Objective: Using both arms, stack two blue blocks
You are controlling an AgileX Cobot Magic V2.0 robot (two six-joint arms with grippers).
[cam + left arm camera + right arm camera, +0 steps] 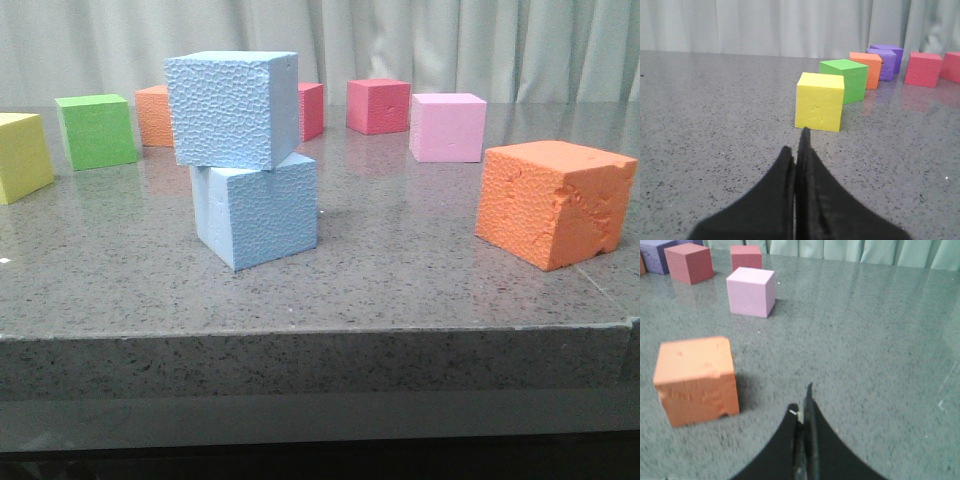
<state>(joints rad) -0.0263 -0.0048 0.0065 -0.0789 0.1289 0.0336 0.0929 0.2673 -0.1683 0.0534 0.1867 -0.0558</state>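
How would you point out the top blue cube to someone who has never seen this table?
Start at the grey speckled table and find the only two-cube stack, left of centre near the front edge. The upper blue block sits on the lower blue block, turned slightly and overhanging to the left. It alone rests off the tabletop.

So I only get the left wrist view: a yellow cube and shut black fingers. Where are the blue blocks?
Observer: In the front view, the upper blue block sits on the lower blue block, twisted slightly.
Operator: Is anything holding them?
Observer: No. The right gripper is shut and empty, near an orange cube.
Operator: And mine?
Observer: The left gripper appears only in your view, not in the front one.
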